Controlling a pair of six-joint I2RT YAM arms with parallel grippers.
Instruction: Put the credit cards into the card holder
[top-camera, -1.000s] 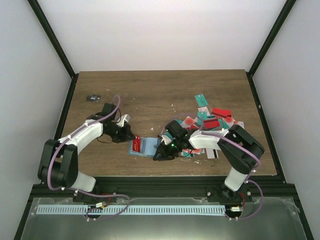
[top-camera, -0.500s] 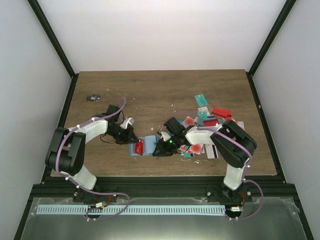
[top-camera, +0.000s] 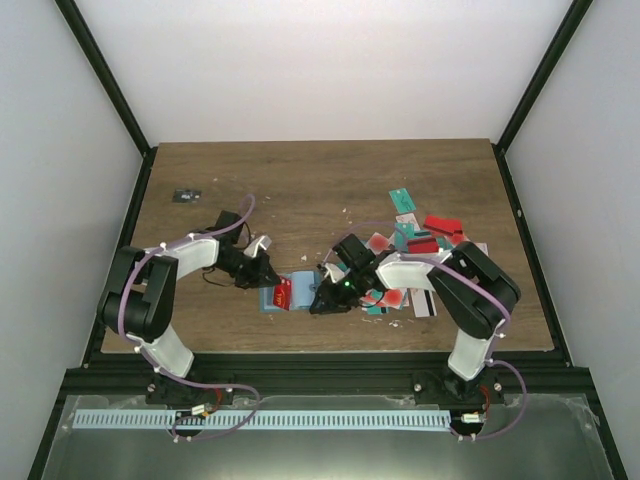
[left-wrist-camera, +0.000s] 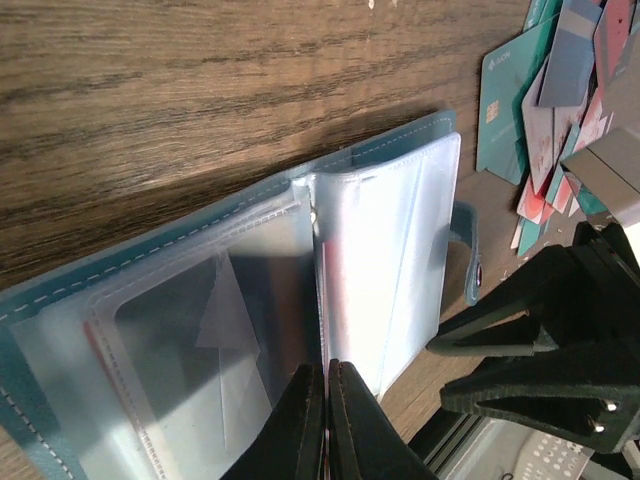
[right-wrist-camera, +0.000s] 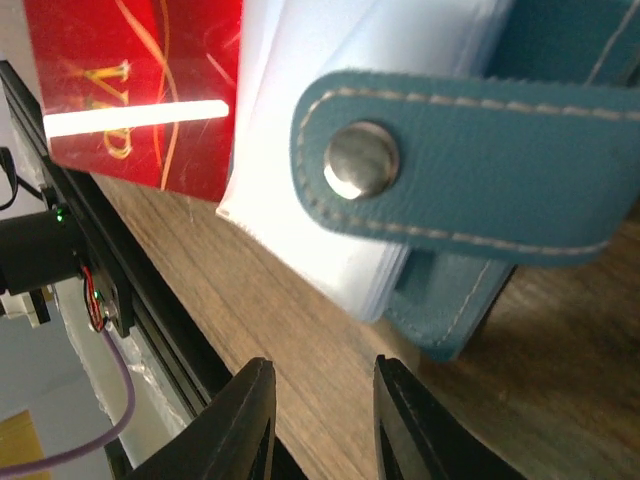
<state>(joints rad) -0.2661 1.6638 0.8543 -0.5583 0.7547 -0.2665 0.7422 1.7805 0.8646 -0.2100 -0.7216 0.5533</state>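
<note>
The teal-blue card holder (top-camera: 300, 291) lies open near the table's front edge, its clear sleeves (left-wrist-camera: 390, 250) fanned up. My left gripper (top-camera: 272, 285) is shut on a red credit card (top-camera: 283, 293), held edge-on at the sleeves (left-wrist-camera: 325, 375). The same red card (right-wrist-camera: 140, 90) with gold marks stands over the sleeves in the right wrist view. My right gripper (top-camera: 318, 300) is open and empty (right-wrist-camera: 315, 400), low at the holder's right edge beside its snap strap (right-wrist-camera: 450, 180). Its black fingers (left-wrist-camera: 530, 340) show in the left wrist view. The other credit cards (top-camera: 415, 245) lie in a heap to the right.
A lone teal card (top-camera: 402, 199) lies behind the heap. A small dark object (top-camera: 185, 195) sits at the far left. The table's front edge and a black rail (right-wrist-camera: 90, 280) run close below the holder. Part of the card heap (left-wrist-camera: 560, 90) borders the holder.
My left gripper has moved down with the red card over the holder's sleeves. My right gripper has stayed at the holder's right edge.
</note>
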